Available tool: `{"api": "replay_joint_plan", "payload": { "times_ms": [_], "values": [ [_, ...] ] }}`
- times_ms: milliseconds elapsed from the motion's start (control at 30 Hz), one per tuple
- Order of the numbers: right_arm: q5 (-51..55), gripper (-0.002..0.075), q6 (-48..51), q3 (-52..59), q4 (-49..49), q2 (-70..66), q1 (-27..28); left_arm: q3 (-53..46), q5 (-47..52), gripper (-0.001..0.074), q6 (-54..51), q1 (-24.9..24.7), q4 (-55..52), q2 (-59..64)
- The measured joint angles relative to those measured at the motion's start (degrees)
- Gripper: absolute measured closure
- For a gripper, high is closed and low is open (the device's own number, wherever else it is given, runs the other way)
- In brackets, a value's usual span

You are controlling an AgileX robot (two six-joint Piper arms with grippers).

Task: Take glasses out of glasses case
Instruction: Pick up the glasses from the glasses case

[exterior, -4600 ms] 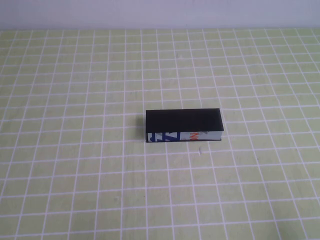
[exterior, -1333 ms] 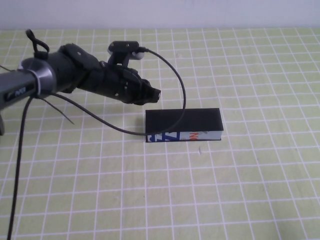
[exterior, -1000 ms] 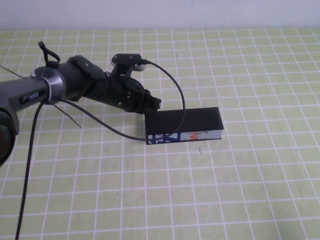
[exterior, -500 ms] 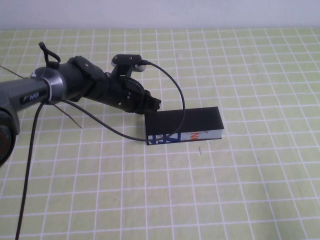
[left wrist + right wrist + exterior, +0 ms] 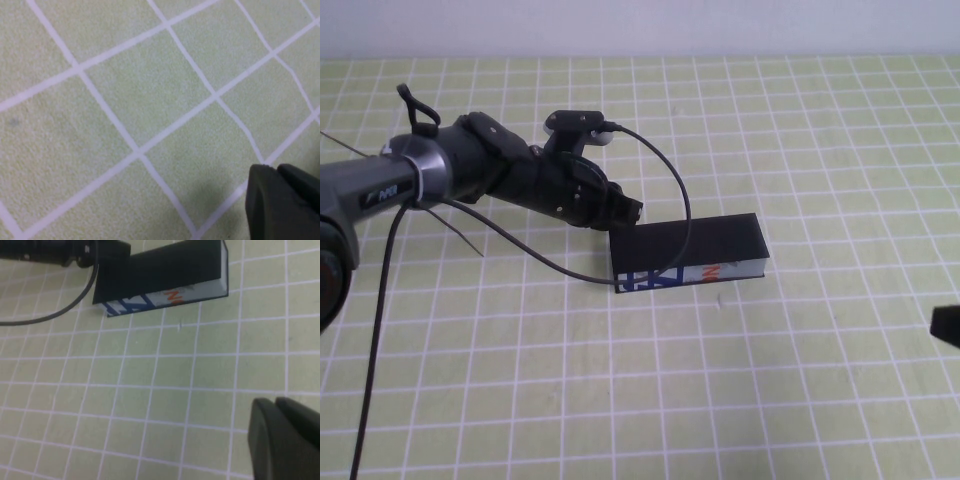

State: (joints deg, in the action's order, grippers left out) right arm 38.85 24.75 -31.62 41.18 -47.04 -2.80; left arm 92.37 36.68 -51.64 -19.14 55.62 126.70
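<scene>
A: Where is the glasses case [image 5: 688, 248]?

B: At the frame's centre, lid closed, the glasses unseen. The left gripper [image 5: 626, 211] sits at its upper-left corner; it is closed.

A: And the right gripper [image 5: 947, 325]?

B: At the right edge, fingers together, holding nothing. The case looks rigid and light; the lid's front edge seems the place to lift.
</scene>
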Motion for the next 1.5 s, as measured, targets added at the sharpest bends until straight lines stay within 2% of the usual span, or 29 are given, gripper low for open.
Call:
{"api": "replay_joint_plan", "payload": {
  "times_ms": [133,300,433,567,667,767,867,1033,1267,1500],
  "values": [
    [2.3,0.0743,5.5,-10.5,-0.8,-13.7,-2.2,0.0,0.1,0.0739,0.0,0.1,0.0,0.0],
    [0.3,0.0743,8.4,-23.0,-7.1,-27.9,-12.9,0.0,0.3,0.0739,0.0,0.6,0.0,0.0],
    [-2.6,0.0743,18.4,-30.4,-13.6,-36.9,-21.6,0.0,0.9,0.0739,0.0,1.2,0.5,0.1],
    [-3.5,0.0733,28.2,-35.4,-15.5,-44.3,-25.9,0.0,1.7,0.0739,0.0,1.3,0.9,0.1],
    [-3.4,0.0664,34.8,-38.9,-16.1,-49.6,-26.5,0.0,1.8,0.0739,0.0,1.3,1.0,0.1],
    [-3.3,0.0521,38.5,-41.5,-17.9,-53.9,-26.5,0.0,2.2,0.0739,0.0,1.4,1.5,0.1],
    [-4.1,0.0422,40.7,-43.2,-20.1,-57.2,-26.5,0.0,2.2,0.0739,0.0,1.5,1.5,0.1],
    [-6.4,0.0406,43.5,-44.2,-23.1,-60.7,-26.5,0.0,2.4,0.0739,0.0,1.5,1.9,0.1],
    [-13.6,0.0407,44.4,-44.4,-23.3,-62.9,-26.5,0.0,3.4,0.0739,0.0,1.6,1.9,0.1],
    [-15.8,0.0407,44.6,-44.4,-23.3,-64.5,-26.5,0.0,3.6,0.0739,0.0,1.6,2.0,0.1]
  ]
}}
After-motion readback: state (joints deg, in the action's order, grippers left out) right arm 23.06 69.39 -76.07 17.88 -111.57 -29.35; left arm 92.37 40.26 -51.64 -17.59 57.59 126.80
